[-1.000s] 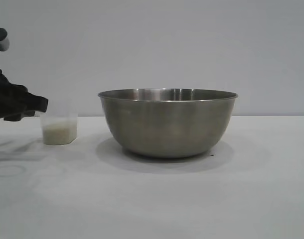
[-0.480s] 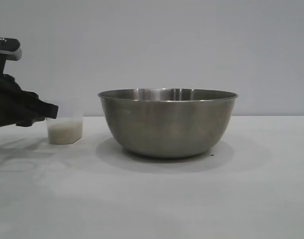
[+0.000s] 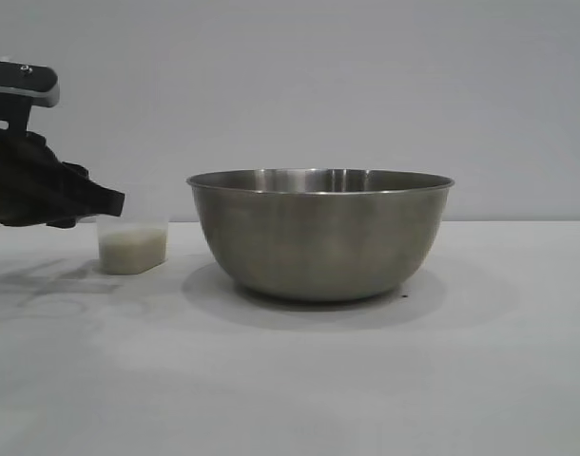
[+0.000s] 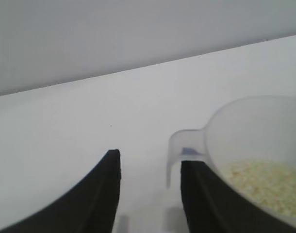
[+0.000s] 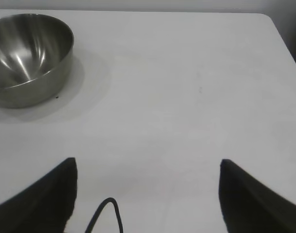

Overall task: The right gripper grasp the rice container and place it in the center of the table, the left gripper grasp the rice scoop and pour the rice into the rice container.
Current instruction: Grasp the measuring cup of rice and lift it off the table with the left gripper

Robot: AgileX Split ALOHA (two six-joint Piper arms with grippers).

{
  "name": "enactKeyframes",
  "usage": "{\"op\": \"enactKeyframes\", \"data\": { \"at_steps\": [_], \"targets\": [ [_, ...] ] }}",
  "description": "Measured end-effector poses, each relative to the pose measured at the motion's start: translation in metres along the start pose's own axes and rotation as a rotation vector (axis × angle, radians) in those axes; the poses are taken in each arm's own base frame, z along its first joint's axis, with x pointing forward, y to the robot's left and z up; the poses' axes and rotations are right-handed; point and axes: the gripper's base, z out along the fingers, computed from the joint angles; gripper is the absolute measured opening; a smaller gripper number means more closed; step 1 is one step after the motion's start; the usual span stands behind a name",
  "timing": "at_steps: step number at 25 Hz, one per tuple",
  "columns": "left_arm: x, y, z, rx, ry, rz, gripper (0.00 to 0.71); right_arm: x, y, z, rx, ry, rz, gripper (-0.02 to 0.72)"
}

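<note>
Exterior view: we see the large round brushed-steel mixing bowl, i.e. the rice container (image 3: 319, 233), standing upright about mid-scene on the broad matte white table (image 3: 366, 380). At its 9 o'clock, near but apart, sits the small translucent plastic measuring cup, the rice scoop (image 3: 131, 245), with a low layer of white rice (image 3: 130, 255) in the bottom. The black two-fingered left gripper (image 3: 105, 201) reaches in from 9 o'clock, its tip at the scoop's rim on the side away from the bowl.

Left wrist view: the two black fingers (image 4: 92, 194) stand with a gap between them (the log would have them shut; the frame doesn't). The scoop's small side handle (image 4: 184, 148) hangs just inside the finger nearest the cup; we can't tell if it's pinched yet, so we call nothing held.

Right wrist view: the right gripper (image 5: 147, 194) is spread wide w/ nothing in it, parked well away from the bowl, which shows at 10 o'clock in that frame.

Handling, as we judge it: the scoop looks light, thin-walled and smooth, so it'll slide or tip if nudged. Take it by the handle, close to the rim, firm but not crushing, and keep it level until over the bowl, since loose grains spill easily. The bowl looks stiff, heavier, stable.
</note>
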Motion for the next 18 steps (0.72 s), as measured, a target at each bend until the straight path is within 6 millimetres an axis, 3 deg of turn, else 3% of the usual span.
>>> {"op": "enactKeyframes", "data": {
  "at_steps": [10, 18],
  "targets": [
    [-0.001, -0.003, 0.000, 0.031, -0.006, 0.030, 0.000, 0.000, 0.000, 0.000, 0.000, 0.000, 0.000, 0.549],
    [-0.031, -0.001, -0.003, 0.040, -0.088, 0.094, 0.000, 0.000, 0.000, 0.000, 0.000, 0.000, 0.000, 0.549]
  ]
}}
